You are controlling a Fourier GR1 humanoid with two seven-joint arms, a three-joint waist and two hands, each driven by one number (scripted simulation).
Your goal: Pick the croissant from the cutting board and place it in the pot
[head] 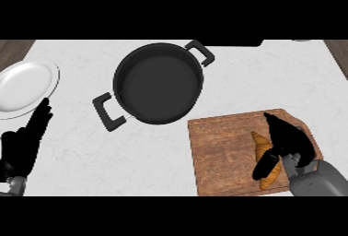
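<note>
A golden croissant (261,146) lies on the wooden cutting board (221,156) at the lower right. My right hand (289,136) is over it, fingers straight and pointing up the board, thumb (266,167) crossing the croissant's lower half. The hand hides part of the croissant. The black pot (158,83), with two handles, stands up and left of the board with nothing inside. My left hand (24,140) rests open at the left edge, fingers up.
A white plate (24,85) sits at the far left, just above my left hand. Bare marbled counter (272,78) stretches between pot and board and to the upper right.
</note>
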